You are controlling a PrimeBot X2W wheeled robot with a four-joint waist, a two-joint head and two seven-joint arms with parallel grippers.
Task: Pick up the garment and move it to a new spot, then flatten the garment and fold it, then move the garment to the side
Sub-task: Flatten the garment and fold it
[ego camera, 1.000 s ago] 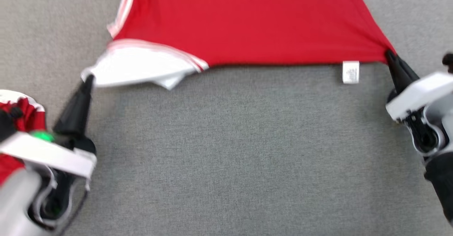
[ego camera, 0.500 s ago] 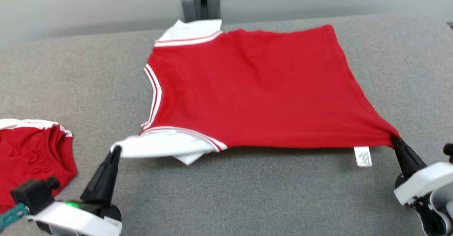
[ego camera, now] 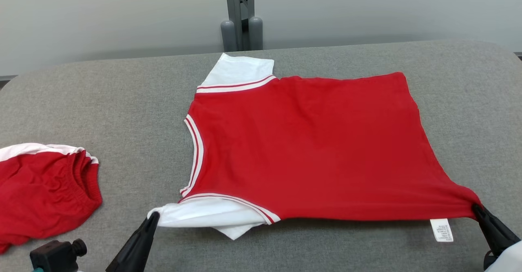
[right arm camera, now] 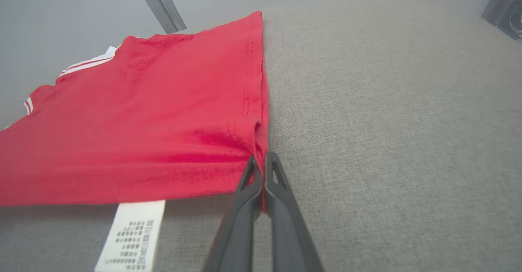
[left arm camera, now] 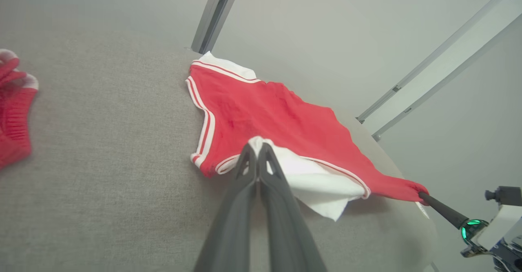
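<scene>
The left end effector (ego camera: 151,219) is clamped on the tip of the white sleeve (ego camera: 204,217), the right end effector (ego camera: 477,210) on the near hem corner. On the grey counter (ego camera: 122,113) the red shirt (ego camera: 310,149) lies spread, its near edge lifted. Both pinches look shallow, so an uneven pull could slip a corner free or skew the shirt. The sleeve is doubled under and could crease. The label (ego camera: 441,230) dangles loose.
</scene>
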